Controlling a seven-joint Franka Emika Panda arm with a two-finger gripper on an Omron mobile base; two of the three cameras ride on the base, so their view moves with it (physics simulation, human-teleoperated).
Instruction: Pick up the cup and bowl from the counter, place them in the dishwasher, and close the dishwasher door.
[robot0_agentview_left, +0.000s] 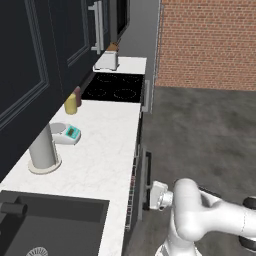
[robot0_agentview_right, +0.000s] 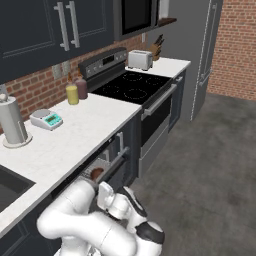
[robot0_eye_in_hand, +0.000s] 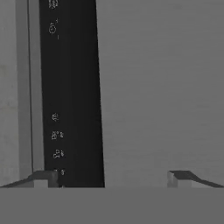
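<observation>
The door (robot0_agentview_right: 114, 167) of the dishwasher (robot0_agentview_left: 136, 187) stands nearly upright, ajar by a narrow gap under the counter (robot0_agentview_left: 102, 150) edge; through that gap the right base view shows the grey rack (robot0_agentview_right: 100, 165) with a small reddish-brown shape inside, likely the cup (robot0_agentview_right: 96, 173), though it is too small to be sure; the bowl I cannot make out, and judging from the counter, which carries neither, both are probably already loaded. The arm is folded low against the door's front, presumably to push it home; the gripper (robot0_eye_in_hand: 112, 179) faces a flat grey panel with a black strip of tiny markings beside it, most likely the door's control edge seen up close; its fingers (robot0_eye_in_hand: 43, 178) sit far apart at the bottom of the hand view with nothing between them, so it is spread wide and empty, which suits pressing rather than grasping. On the counter remain a yellow bottle (robot0_agentview_left: 70, 104), a scale (robot0_agentview_left: 69, 133) and a paper-towel roll (robot0_agentview_left: 43, 150), well clear of the work. The closing step looks almost finished; a short further push should seat the door.
</observation>
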